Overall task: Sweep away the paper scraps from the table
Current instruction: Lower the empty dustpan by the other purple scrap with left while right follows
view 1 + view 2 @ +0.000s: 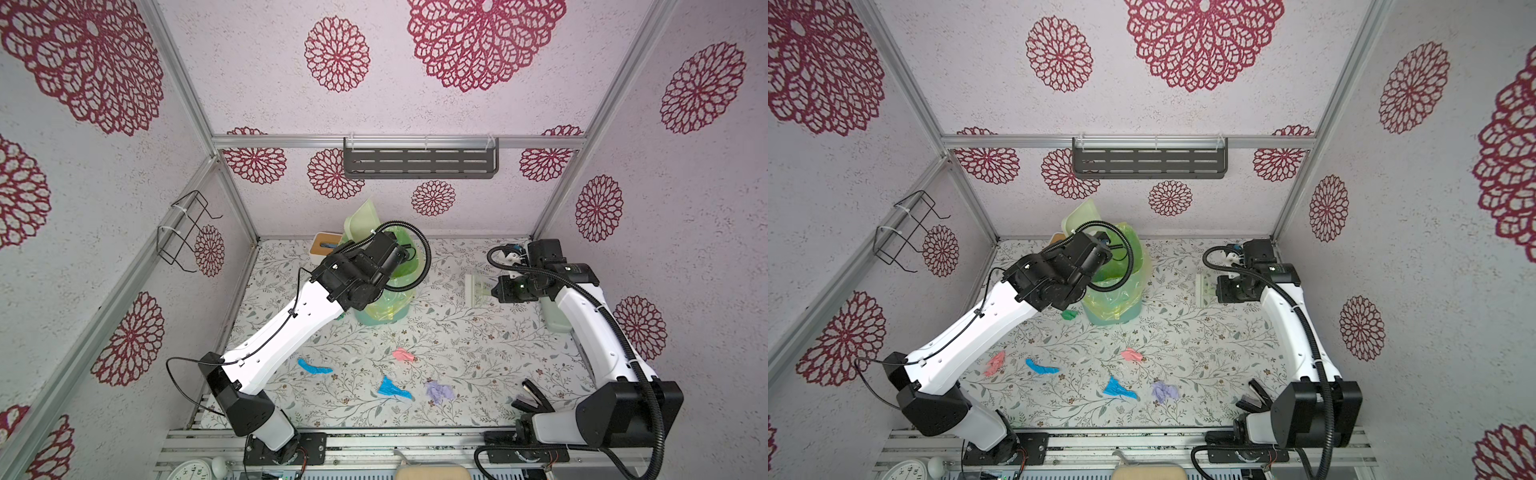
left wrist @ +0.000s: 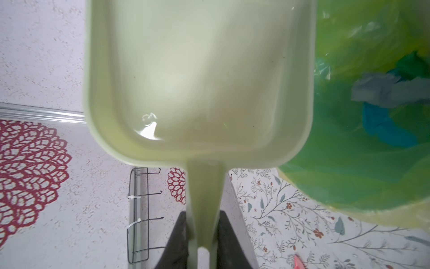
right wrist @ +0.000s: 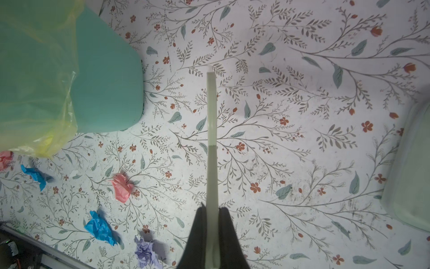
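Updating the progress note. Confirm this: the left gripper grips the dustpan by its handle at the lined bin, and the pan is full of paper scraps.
One part is wrong. The left gripper does grip the dustpan by its handle at the lined bin, but the pan is empty: the left wrist view shows its inside bare. Some paper scraps lie in the bin instead.

Robot lab booth: aluminium rails, wallpapered walls, two mounted arms.

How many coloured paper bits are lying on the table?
6. A green scrap beside the bin; across the front, from the left: pink scrap, blue strip, blue wad, second pink scrap, lilac wad. The left arm may hide more.
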